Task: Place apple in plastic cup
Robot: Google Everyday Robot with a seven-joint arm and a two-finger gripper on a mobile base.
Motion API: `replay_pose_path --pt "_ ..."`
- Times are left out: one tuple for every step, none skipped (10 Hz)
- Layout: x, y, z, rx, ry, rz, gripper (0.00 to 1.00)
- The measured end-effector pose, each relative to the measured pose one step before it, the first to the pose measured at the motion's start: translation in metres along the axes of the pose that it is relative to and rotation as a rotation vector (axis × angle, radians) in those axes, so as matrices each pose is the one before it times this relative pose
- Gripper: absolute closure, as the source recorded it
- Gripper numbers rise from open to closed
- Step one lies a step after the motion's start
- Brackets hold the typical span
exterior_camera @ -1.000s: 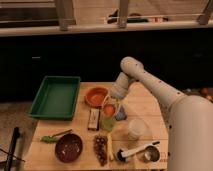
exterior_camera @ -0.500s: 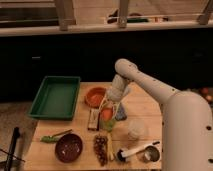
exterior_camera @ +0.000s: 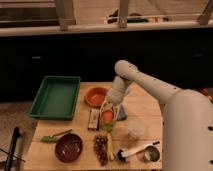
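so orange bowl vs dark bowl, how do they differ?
The orange bowl sits at the table's back, just left of the gripper; the dark bowl sits at the front left. The orange bowl is bright; the dark bowl is deep reddish-brown and looks slightly wider. Both are round, shallow and upright.

jaws around apple, above plastic cup

- The gripper at frame centre covers only a little of the apple.
- The cup below is mostly hidden, its rim blurred.
- The robot body is cut off at the right edge.
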Motion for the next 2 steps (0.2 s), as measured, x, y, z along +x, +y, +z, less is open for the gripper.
replay_pose_path --pt "0.00020 0.00248 -0.00081 0.00098 -0.00082 0.00522 0.72" --pt "-0.00030 0.00061 -0.00041 0.00030 -0.00099 0.00194 0.62"
